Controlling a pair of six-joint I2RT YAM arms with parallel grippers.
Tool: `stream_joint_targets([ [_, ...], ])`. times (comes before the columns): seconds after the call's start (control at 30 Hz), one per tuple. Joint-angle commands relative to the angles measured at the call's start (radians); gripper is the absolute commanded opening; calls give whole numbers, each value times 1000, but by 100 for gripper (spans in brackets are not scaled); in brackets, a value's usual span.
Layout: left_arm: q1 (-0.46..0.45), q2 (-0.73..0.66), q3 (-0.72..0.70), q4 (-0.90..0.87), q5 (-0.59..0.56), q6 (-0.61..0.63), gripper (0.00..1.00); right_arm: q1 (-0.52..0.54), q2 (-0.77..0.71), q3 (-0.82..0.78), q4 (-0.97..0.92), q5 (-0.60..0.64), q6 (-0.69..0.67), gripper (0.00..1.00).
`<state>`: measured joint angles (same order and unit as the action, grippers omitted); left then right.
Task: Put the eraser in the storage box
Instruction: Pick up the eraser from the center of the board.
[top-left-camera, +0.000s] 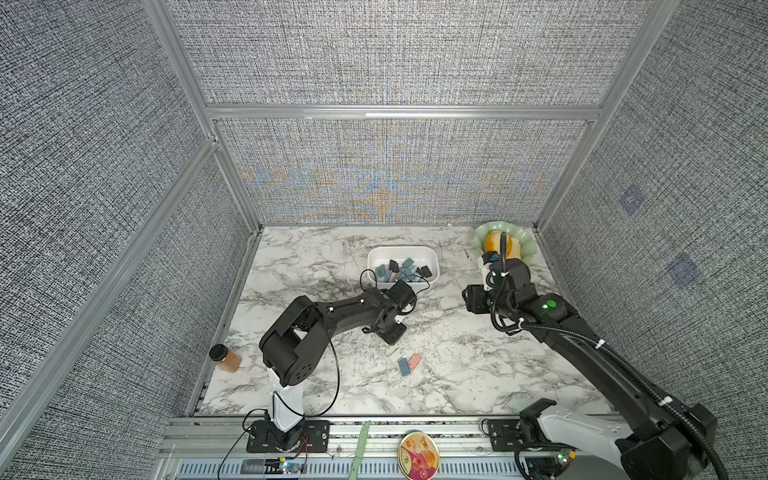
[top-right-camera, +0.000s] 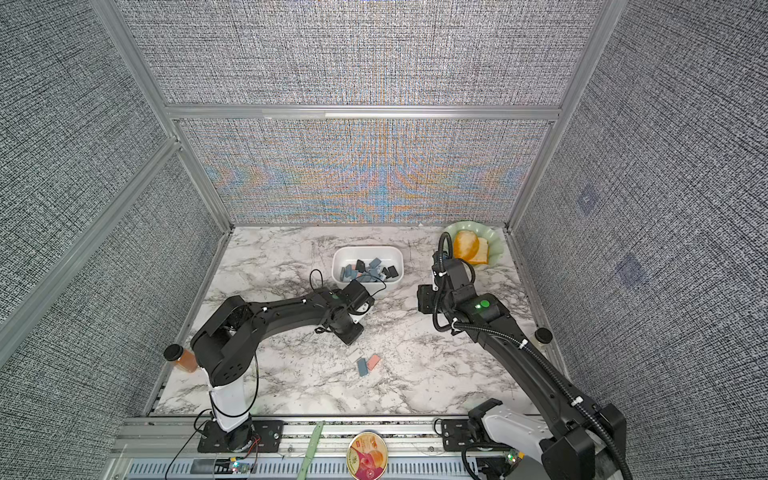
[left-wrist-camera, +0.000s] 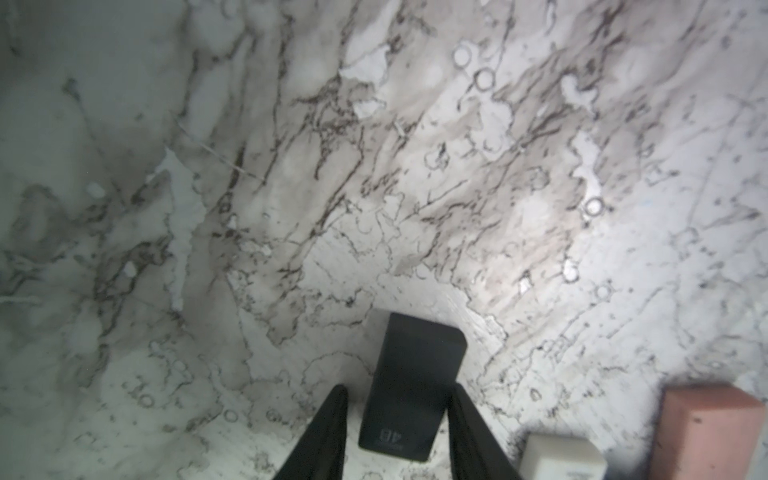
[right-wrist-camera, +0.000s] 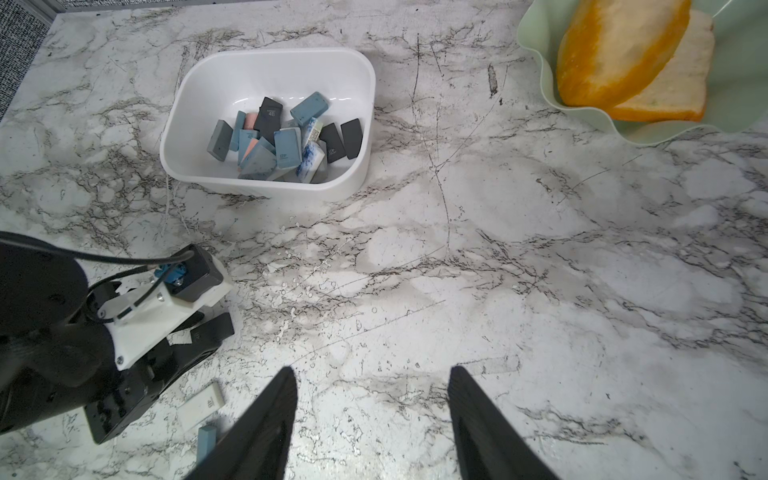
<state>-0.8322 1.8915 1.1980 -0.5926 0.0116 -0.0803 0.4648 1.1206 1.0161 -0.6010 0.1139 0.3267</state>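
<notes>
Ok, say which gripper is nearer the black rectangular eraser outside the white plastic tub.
Left. The left gripper straddles the black eraser, jaws on either side. The right gripper hangs open off to one side, over the marble table.

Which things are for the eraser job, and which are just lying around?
For the job:
- storage box
- erasers inside it
- black eraser, straddled by the left gripper
- pink eraser, blue eraser and white eraser, loose on the table

Just lying about:
- green dish
- bread on it
- orange jar
- round tin
</notes>
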Motion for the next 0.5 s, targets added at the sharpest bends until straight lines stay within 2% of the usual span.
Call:
stream_joint_targets([
  [0.0,-5,-4,-3,1,33,-18,35,0,3,4,0,2,14,62],
  [0.2,-6,-17,-2,13,53,-28,23,1,5,4,2,-2,16,62],
  [0.47,-7,-33,18,8,50,-43,19,0,8,5,0,0,14,62],
])
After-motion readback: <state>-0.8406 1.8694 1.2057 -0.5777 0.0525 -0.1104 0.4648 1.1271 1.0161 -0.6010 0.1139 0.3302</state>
